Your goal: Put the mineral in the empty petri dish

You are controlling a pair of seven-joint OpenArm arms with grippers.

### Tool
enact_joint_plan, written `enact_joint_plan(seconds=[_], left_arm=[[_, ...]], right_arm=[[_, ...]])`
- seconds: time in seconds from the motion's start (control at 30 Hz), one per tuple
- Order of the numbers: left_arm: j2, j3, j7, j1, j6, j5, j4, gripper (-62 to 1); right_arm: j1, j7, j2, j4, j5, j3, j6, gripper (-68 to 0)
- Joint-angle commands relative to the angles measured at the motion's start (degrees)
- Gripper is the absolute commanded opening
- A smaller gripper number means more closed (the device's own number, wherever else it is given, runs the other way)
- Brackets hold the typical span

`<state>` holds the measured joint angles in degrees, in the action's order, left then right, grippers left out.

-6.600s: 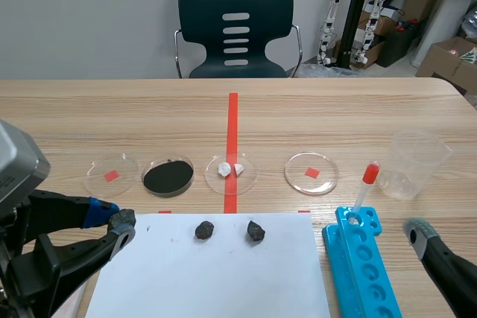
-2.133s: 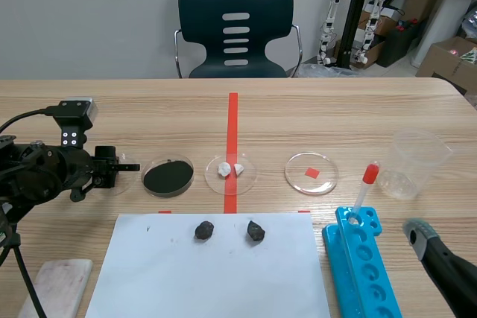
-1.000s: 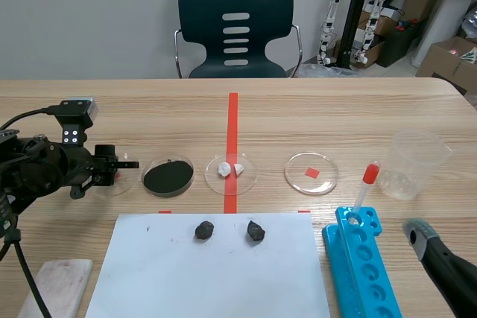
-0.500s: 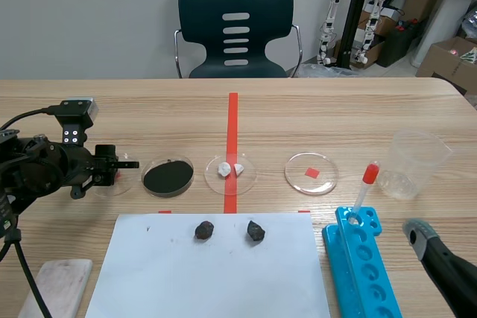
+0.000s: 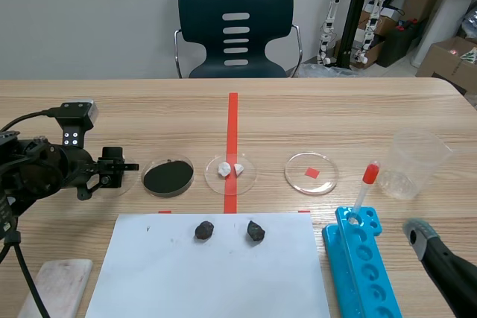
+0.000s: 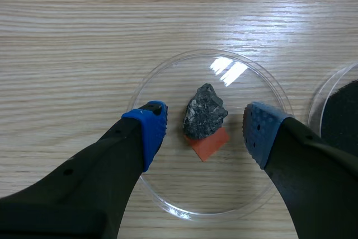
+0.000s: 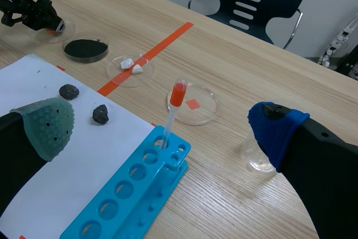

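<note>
Wood desk (image 5: pixel 335 109) in the scene view carries four dishes in one row. The left hand (image 5: pixel 119 167) hangs over the leftmost dish (image 5: pixel 119 186) and hides what is inside. Next in the row are a powder dish (image 5: pixel 168 176), a dish with white pieces (image 5: pixel 230 170) and an empty dish (image 5: pixel 311 172). Nearer the robot lies a paper (image 5: pixel 209 273) with two dark stones (image 5: pixel 204 229) on it. At the right a blue rack (image 5: pixel 363 258) holds a pipette (image 5: pixel 365 188), and a beaker (image 5: pixel 412 163) stands beyond it. The right hand (image 5: pixel 436 258) is low in the corner.

From the left wrist, the mineral (image 6: pixel 205 112) lies in the middle of the leftmost dish, partly on a red square (image 6: pixel 208 145). The left hand is spread, with one blue pad on each side of the mineral, and neither pad touches it.

From the right wrist, the right hand is spread wide and grips nothing, with the rack and the paper ahead of it.
</note>
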<state>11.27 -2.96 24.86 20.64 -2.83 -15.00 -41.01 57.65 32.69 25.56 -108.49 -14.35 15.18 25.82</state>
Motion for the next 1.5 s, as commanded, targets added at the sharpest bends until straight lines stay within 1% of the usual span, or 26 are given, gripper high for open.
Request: enact_joint_plan(seconds=[0.0, 0.27, 0.6, 0.67, 0.8, 1.47], left_arm=[[0.24, 0.15, -0.98, 0.63, -0.07, -0.2, -0.94, -28.8], [0.92, 0.15, -1.49, 0.24, -0.07, -0.22, -1.9, -23.3], [1.51, 0.15, -3.45, -4.09, -0.07, -0.2, -9.42, -22.7], [1.49, 0.15, -4.0, -4.98, -0.02, -0.2, -10.69, -16.6], [1.53, 0.15, -4.48, -6.08, 0.13, -0.2, -12.02, 0.9], [1.81, 0.15, -4.76, -6.49, 0.13, -0.39, -12.22, 1.4]], right_arm=[[-0.37, 0.61, 0.46, -0.81, -0.59, 0.17, -0.04, 0.4], [-0.37, 0.61, 0.46, -0.81, -0.59, 0.17, -0.04, 0.4], [-0.37, 0.57, 0.46, -0.81, -0.59, 0.17, -0.04, 0.4], [-0.37, 0.37, 0.46, -0.81, -0.59, 0.17, -0.04, 0.4], [-0.37, 0.15, 0.46, -0.81, -0.59, 0.17, -0.04, 0.4], [-0.37, -0.04, 0.46, -0.81, -0.59, 0.17, -0.04, 0.4]])
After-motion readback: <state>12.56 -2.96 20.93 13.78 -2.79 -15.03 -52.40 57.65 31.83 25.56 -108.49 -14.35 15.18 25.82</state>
